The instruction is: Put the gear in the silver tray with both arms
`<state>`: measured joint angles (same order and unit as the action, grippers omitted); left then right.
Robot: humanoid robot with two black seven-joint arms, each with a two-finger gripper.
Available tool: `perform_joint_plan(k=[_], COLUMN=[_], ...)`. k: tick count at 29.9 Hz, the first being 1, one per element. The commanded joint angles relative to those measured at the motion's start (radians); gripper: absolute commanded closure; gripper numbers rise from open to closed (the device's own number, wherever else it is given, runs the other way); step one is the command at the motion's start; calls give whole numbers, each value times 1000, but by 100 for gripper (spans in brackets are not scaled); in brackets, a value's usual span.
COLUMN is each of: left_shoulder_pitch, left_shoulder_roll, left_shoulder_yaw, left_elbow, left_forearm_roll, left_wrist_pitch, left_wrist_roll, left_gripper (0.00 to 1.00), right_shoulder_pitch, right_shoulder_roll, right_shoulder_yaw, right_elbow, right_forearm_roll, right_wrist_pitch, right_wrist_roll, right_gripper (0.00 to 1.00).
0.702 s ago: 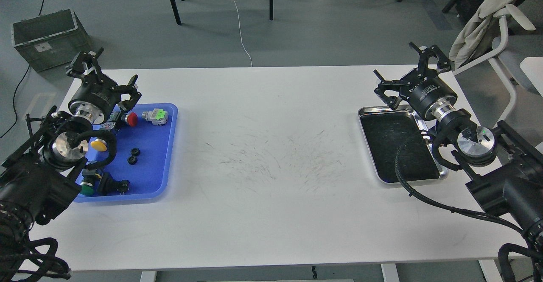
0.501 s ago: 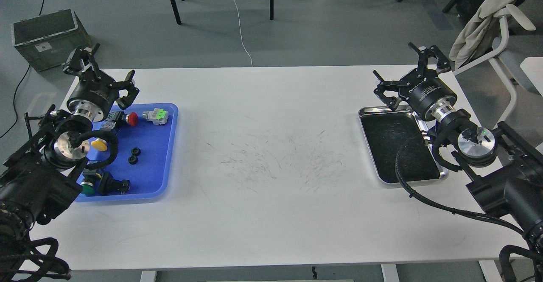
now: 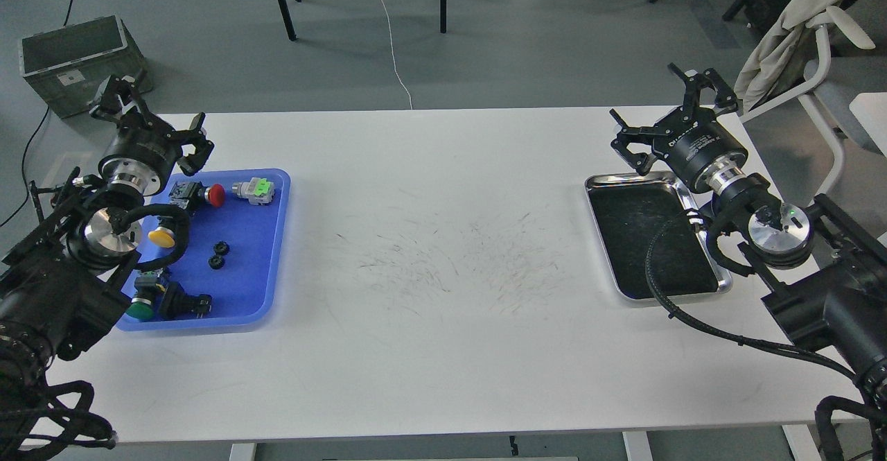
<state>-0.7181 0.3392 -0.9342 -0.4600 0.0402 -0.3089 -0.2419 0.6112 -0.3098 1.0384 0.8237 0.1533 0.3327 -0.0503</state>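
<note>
The left tool (image 3: 147,116) hangs over the far left corner of the desk (image 3: 429,267), its 2 fingers spread with nothing between them. Compared with the earlier frame, it is now farther left and farther back, away from the blue tray (image 3: 260,267). The right tool (image 3: 671,111) is also spread and empty, just behind the far end of the silver tray (image 3: 627,181), almost where it was. White writing on its black body is too small to read. The silver tray lies flat at the right side of the desk, its long axis running from near to far, slightly turned. 2 small black gears (image 3: 219,254) lie in the blue tray among buttons.
</note>
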Motion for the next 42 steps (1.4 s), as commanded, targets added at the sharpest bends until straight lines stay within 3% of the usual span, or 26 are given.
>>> perform_joint_plan(k=[1,7,10,23,30,37,42], left_shoulder_pitch=[2,0,2,13,22,11,6], left_shoulder_roll=[4,17,79,575,823,887,862], left_shoulder_yaw=[2,57,126,507,552,617,618], left_elbow=[-5,-12,-63,-612,-828,-970,-985], left_forearm_roll=[12,32,43,317,610,1128,1387], left_wrist_pitch=[-35,-58,-53,65,66,57,57], left_wrist_roll=[7,7,3,-2,16,94,206], left_gripper=[1,1,1,1,1,1,1], right_shoulder_pitch=[5,21,27,59,68,58,48], right_shoulder_roll=[5,9,11,-38,-84,-193,-227], right_shoulder_yaw=[-1,0,-1,-43,-46,-109,-120], right_elbow=[-2,-2,-2,23,41,114,109], right_forearm_roll=[0,0,0,-1,-3,-5,-5], right_wrist_pitch=[-1,2,-9,-11,-21,-27,-41], right_wrist_roll=[1,0,-2,-10,-11,-6,-6], right_gripper=[1,1,1,1,1,1,1])
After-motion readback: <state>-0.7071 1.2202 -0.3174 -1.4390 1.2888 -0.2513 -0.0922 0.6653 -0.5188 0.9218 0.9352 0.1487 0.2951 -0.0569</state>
